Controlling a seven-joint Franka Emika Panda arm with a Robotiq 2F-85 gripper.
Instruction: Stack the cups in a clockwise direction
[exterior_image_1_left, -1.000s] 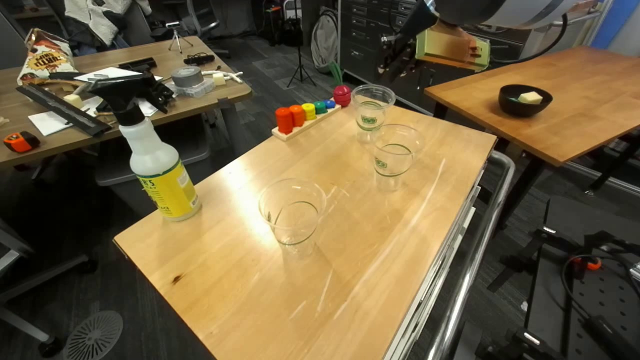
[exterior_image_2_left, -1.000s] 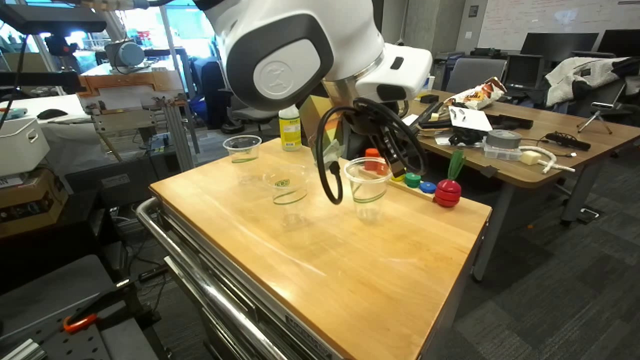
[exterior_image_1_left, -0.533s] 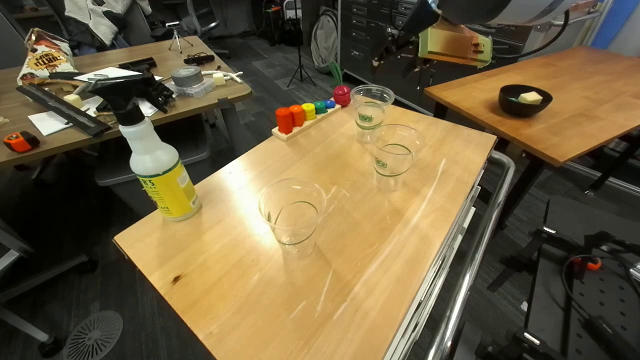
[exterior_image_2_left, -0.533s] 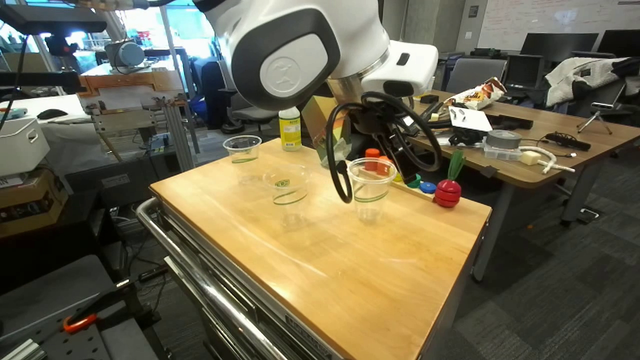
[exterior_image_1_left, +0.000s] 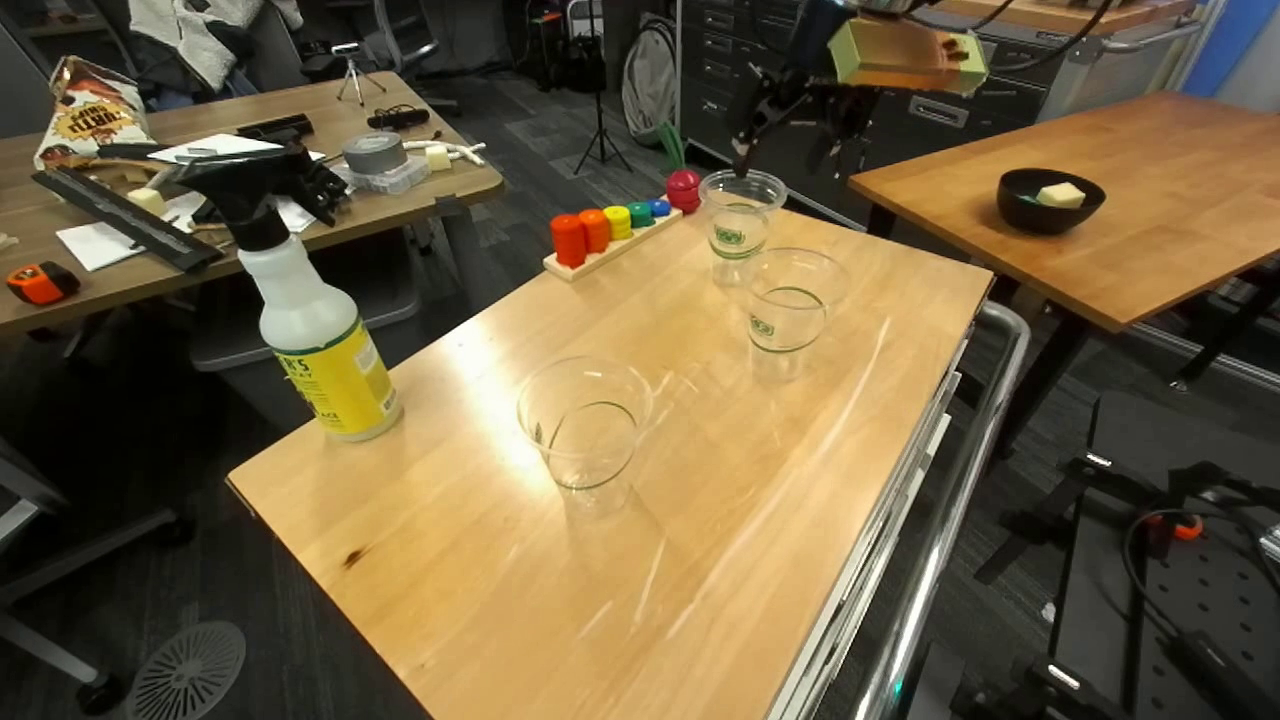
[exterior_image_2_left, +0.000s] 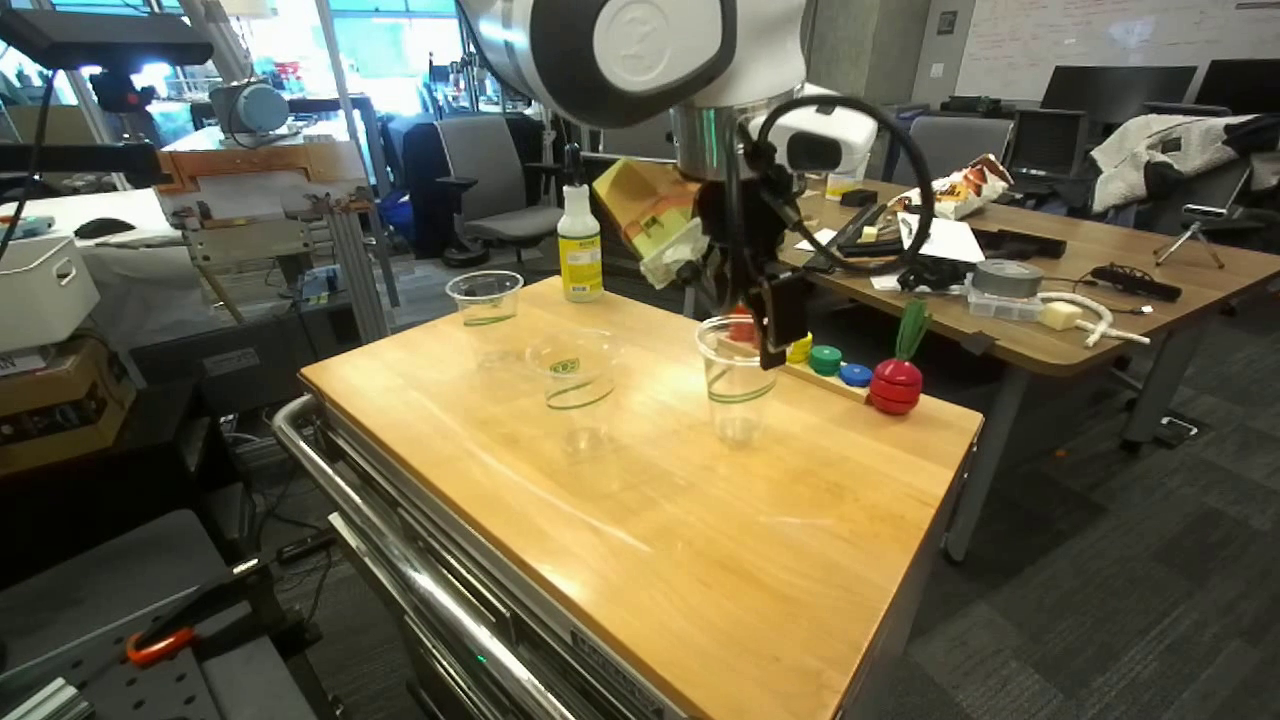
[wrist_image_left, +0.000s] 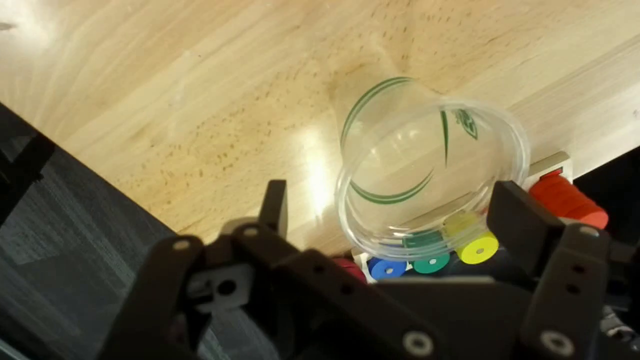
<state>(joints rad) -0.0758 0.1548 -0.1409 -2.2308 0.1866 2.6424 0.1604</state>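
Clear plastic cups with green bands stand upright on the wooden table (exterior_image_1_left: 480, 590). One cup (exterior_image_1_left: 738, 238) stands at the far end, and its rim looks doubled; whether two are nested there I cannot tell. A cup (exterior_image_1_left: 790, 320) stands close beside it, and another cup (exterior_image_1_left: 588, 440) stands apart, nearer the camera. My gripper (wrist_image_left: 392, 192) is open at the far cup's rim. In the wrist view the cup (wrist_image_left: 395, 197) shows between the wide-spread fingers (wrist_image_left: 275, 205), with a gap on one side; contact on the other side is unclear.
A wooden ring stacker (exterior_image_1_left: 600, 240) and a red radish toy (exterior_image_1_left: 685, 190) sit right behind the far cup. A yellow-labelled spray bottle (exterior_image_1_left: 340, 370) stands at the table edge. A metal rail (exterior_image_1_left: 950, 560) runs along one side. A black bowl (exterior_image_1_left: 1050, 205) is on a separate table.
My gripper's fingers have spread apart, and the hand has swung from a slant to pointing more steeply down. The far cup has shifted very slightly; the others have stayed put.
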